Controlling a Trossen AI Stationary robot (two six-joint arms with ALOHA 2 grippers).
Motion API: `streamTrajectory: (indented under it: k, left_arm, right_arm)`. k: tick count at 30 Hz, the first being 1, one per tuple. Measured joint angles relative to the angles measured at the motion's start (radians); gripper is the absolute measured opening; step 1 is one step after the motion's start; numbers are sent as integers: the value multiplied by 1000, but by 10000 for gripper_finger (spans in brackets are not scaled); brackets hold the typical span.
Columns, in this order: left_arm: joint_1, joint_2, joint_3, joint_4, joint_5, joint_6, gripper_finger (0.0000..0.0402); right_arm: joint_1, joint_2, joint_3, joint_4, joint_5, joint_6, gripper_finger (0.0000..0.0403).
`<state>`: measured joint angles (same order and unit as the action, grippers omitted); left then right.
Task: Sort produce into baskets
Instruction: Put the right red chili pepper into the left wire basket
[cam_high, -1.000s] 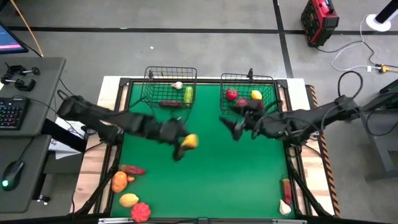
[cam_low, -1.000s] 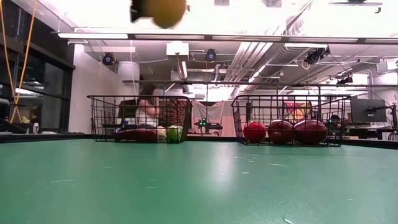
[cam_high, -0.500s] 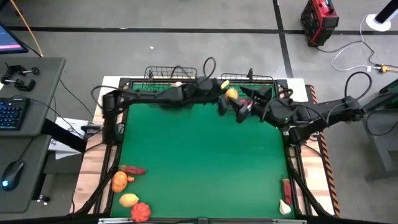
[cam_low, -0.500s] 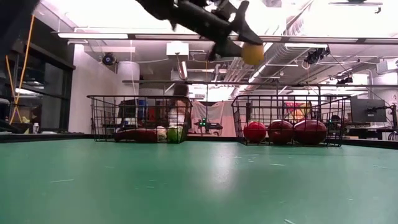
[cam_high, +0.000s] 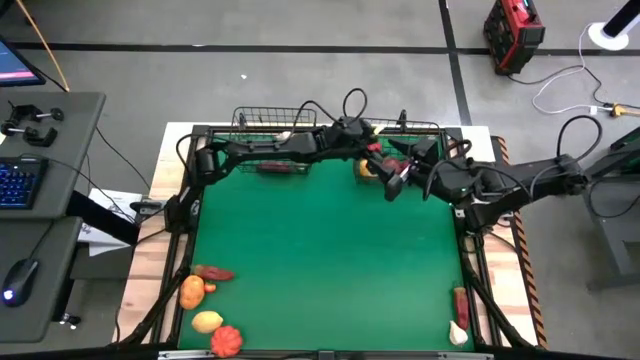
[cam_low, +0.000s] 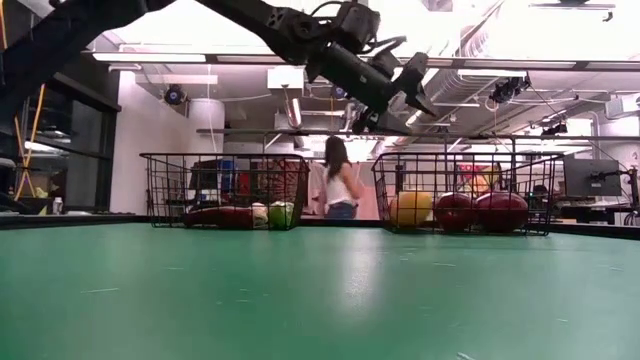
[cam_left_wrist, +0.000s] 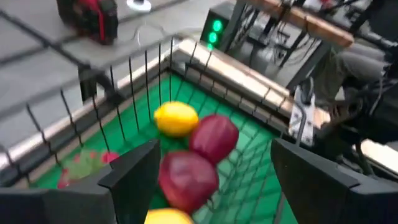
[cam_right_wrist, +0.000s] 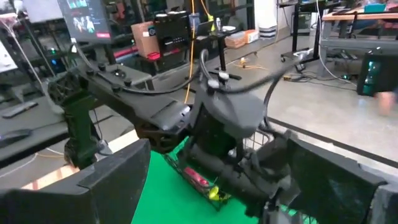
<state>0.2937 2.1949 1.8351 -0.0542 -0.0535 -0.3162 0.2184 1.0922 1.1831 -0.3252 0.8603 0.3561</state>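
Observation:
My left gripper (cam_high: 376, 163) (cam_low: 405, 92) hangs open over the right basket (cam_high: 425, 128) (cam_low: 460, 165), with nothing between its fingers (cam_left_wrist: 134, 171). Below it in that basket lie a yellow piece (cam_low: 412, 208) (cam_high: 366, 168), a yellow lemon (cam_left_wrist: 176, 118) and two dark red fruits (cam_left_wrist: 214, 137) (cam_left_wrist: 188, 177). The left basket (cam_high: 250, 125) (cam_low: 222, 190) holds a maroon piece (cam_high: 275, 167) and a white one (cam_high: 285, 137). My right gripper (cam_high: 392, 186) (cam_right_wrist: 217, 168) stands open beside the right basket's near side, facing my left arm.
Loose produce lies near the table's near left corner: a red chili (cam_high: 212, 272), an orange piece (cam_high: 191, 291), a yellow one (cam_high: 207, 321) and a red one (cam_high: 226, 340). A red piece (cam_high: 460, 300) and a white one (cam_high: 458, 333) lie at the near right. A person (cam_low: 340, 180) walks behind the table.
My left gripper has carried the yellow piece from over the table's middle toward the far edge and the right basket, then opened. The piece has fallen and now lies in the right basket. My right gripper has shifted slightly beside that basket.

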Motion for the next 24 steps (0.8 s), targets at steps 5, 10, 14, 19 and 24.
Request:
streamTrajectory:
  k: [5, 10, 14, 19, 24]
  left_arm:
    - [-1, -19, 0, -118, 111, -77, 295]
    - [-17, -60, -3, -232, 423, -15, 295]
    - [-55, -120, -4, -312, 406, 15, 296]
    - [-101, -260, -42, -351, 225, 57, 296]
    - [-157, -490, -225, -338, 46, 47, 296]
  right_arm:
    - [8, -39, 0, -39, -34, 1, 369]
    - [50, -68, 0, -158, -124, 43, 369]
    - [94, -64, 0, -291, -164, 135, 369]
    - [155, -41, 0, -402, -181, 267, 369]
    - [200, -24, 0, -405, -177, 296, 369]
